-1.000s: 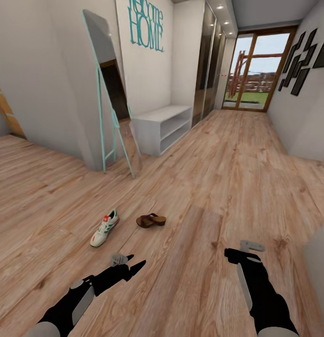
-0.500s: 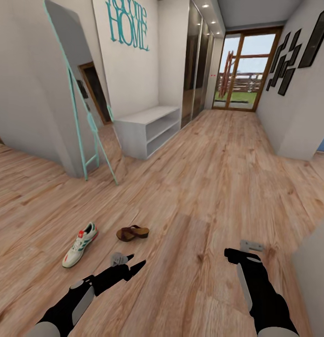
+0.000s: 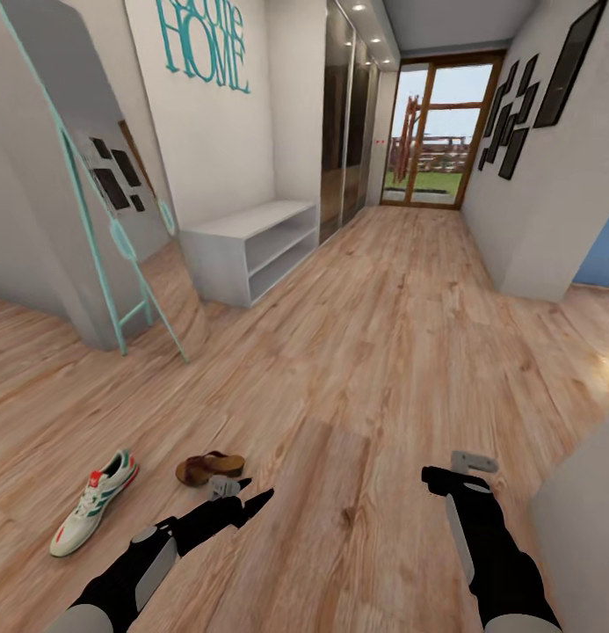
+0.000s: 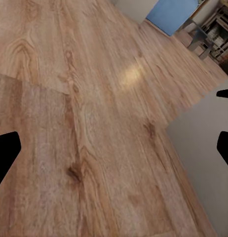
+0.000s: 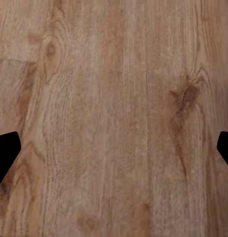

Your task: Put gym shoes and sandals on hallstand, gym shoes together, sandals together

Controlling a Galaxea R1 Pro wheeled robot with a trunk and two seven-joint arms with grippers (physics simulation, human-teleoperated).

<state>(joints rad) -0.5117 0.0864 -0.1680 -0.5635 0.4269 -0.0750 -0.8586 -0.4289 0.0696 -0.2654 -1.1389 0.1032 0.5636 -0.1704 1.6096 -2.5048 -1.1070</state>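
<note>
- gym shoe [image 3: 91, 514] lies on the corridor floor [image 3: 374, 352], left of the sandal [image 3: 209, 467], long axis running toward the mirror [image 3: 93, 193].
- sandal lies just beyond the left gripper [image 3: 242, 499], its long axis roughly parallel to the fingers; left arm nearer.
- left gripper empty, fingers spread.
- right gripper [image 3: 462, 470] well right of the sandal, fingers parted, empty.

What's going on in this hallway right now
A two-armed robot stands in a corridor with both arms out and nothing held. The left end effector and right end effector are open over the wood floor. One gym shoe and one sandal lie on the floor ahead at its left. A white bench stands under teal HOME lettering.
</note>
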